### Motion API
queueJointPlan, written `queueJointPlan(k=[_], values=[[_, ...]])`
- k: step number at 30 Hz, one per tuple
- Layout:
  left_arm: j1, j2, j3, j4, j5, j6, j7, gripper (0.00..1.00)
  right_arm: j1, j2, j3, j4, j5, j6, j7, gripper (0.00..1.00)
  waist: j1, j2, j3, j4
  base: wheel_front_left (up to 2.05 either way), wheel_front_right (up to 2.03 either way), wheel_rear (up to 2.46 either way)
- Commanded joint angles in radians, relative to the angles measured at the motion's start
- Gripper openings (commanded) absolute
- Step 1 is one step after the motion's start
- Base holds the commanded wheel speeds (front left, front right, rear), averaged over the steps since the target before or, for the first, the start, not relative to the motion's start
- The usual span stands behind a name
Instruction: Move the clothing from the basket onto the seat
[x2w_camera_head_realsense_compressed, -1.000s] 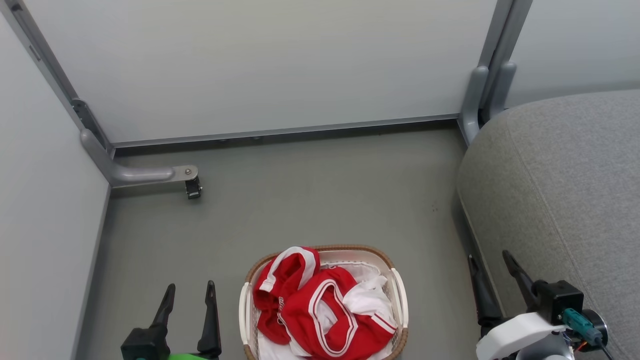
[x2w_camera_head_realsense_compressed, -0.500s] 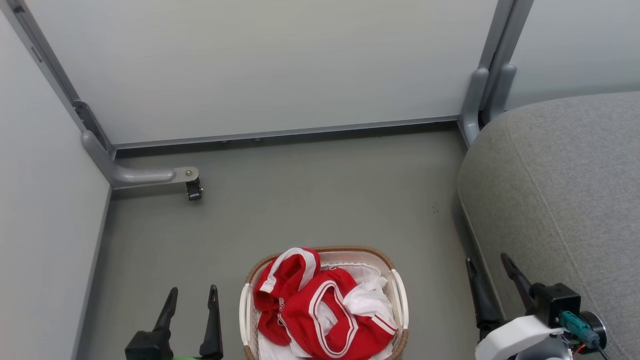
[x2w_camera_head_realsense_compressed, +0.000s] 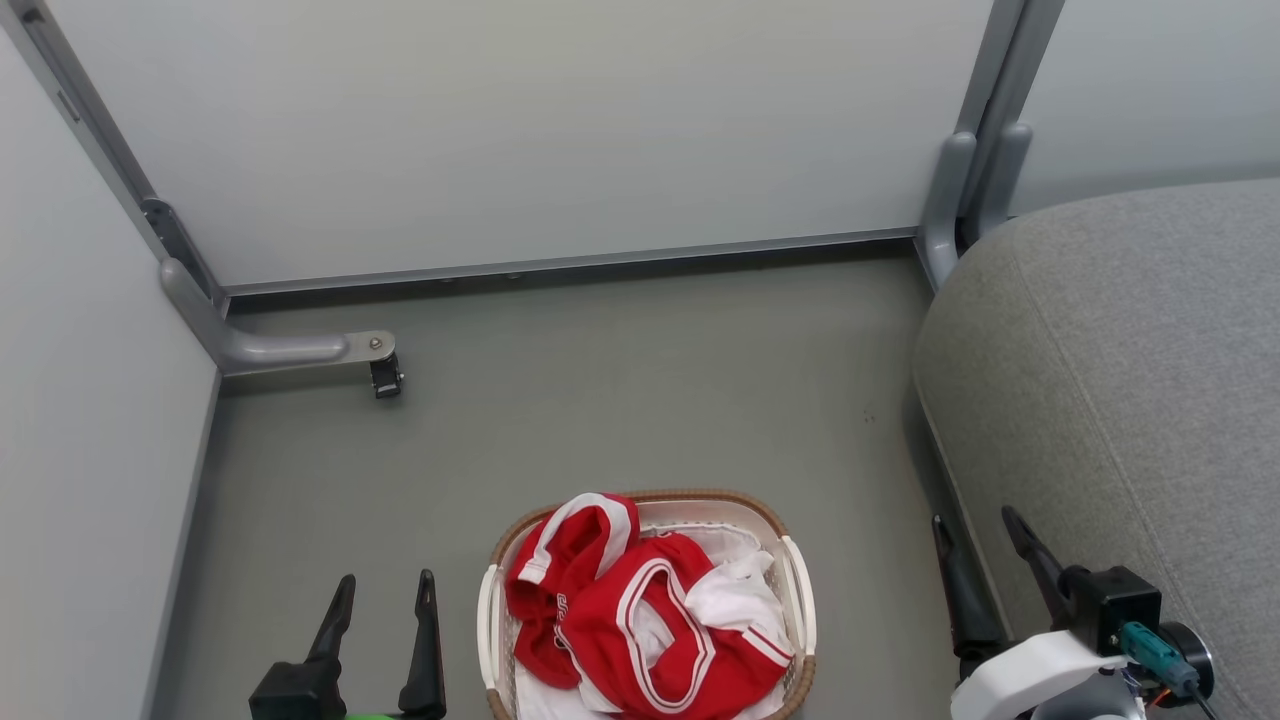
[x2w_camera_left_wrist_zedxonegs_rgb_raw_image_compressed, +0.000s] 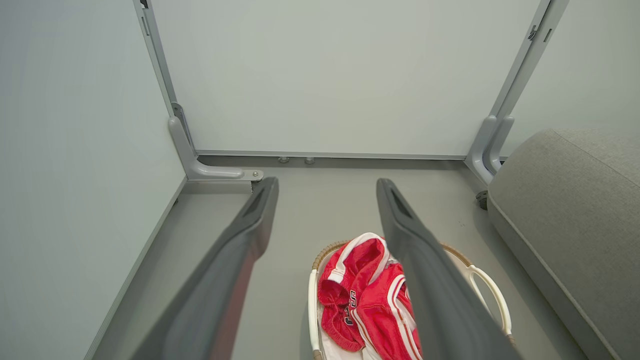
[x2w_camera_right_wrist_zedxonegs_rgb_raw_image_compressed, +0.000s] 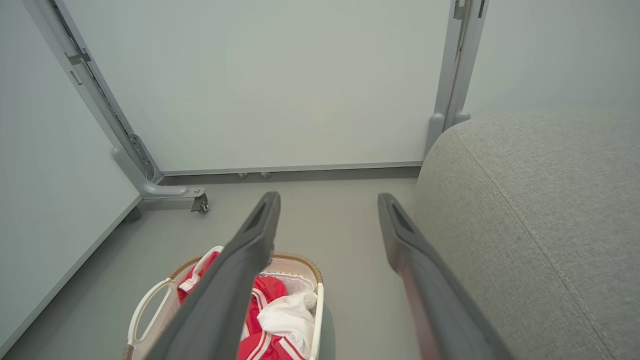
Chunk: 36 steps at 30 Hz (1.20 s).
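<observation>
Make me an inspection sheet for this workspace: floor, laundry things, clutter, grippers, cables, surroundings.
Surface: smooth grey floor, a few dark specks near the seat.
Job's things: two bright red soft garments with white trim heaped in the small oval white plastic basket with a brown woven rim; the large grey fabric seat cushion on the right, no clothing on it.
Clutter: nothing seen.
Grippers: left gripper open, left of the basket, holding nothing; right gripper open, by the seat's edge, holding nothing.
Cables: teal plug with a dark lead at the right wrist.
Surroundings: pale partition panels on grey posts; metal castor foot.
</observation>
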Motion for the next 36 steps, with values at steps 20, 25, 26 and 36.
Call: queueJointPlan(k=[20, 25, 26, 36], values=[[-0.080, 0.006, -0.010, -0.008, 0.052, -0.017, -0.004, 1.00, -0.058, -0.005, -0.015, -0.060, -0.005, 0.000, -0.005, 1.00, 0.0000, -0.0001, 0.141, -0.022, 0.00, 0.00, 0.00], [-0.192, 0.006, -0.032, 0.021, 0.084, -0.038, -0.003, 1.00, -0.133, -0.005, -0.017, -0.089, -0.012, 0.000, -0.005, 1.00, 0.0000, -0.0001, 0.273, -0.055, 0.00, 0.00, 0.00], [-0.225, 0.006, -0.042, 0.041, 0.093, -0.043, -0.002, 1.00, -0.154, -0.005, -0.016, -0.095, -0.013, 0.000, -0.005, 1.00, 0.0000, -0.0001, 0.309, -0.064, 0.00, 0.00, 0.00], [-0.536, 0.021, -0.134, 0.308, 0.178, -0.068, -0.002, 1.00, -0.288, -0.004, 0.012, -0.137, 0.026, 0.000, -0.005, 1.00, 0.0000, -0.0001, 0.587, -0.164, 0.00, 0.00, 0.00]])
